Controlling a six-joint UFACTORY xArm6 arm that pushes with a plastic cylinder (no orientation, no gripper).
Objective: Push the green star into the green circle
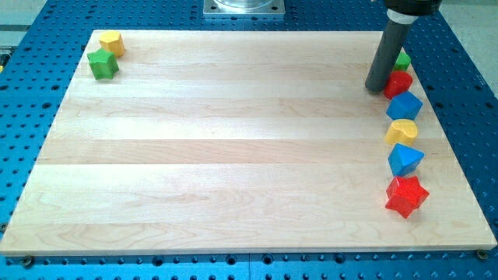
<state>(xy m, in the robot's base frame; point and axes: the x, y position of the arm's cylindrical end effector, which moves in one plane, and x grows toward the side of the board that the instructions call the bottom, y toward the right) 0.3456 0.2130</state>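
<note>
Camera view, single frame. Wooden board (233, 140) lies on a blue perforated table (47, 268). Dark rod comes down from the view's top right; my tip (377, 89) rests on the board near its right edge. No claw is fitted, so there is nothing to report as released or clenched; the rod grasps nothing.

Task blocks: green star (103, 64) sits at the view's top left corner of the board, touching or just beside a yellow block (113, 43), shape probably hexagonal. Green circle (402, 60) is at the view's top right, mostly hidden behind the rod, so its shape cannot be confirmed. The two green blocks are well apart, across the whole board width.

Column along the view's right edge, top to bottom: red circle (398, 83) just right of my tip, blue block (405, 106), yellow block, heart-like (402, 131), second blue block (405, 159), red star (406, 196). Neighbours touch or nearly touch.

Metal plate (244, 7) shows at the view's top centre.
</note>
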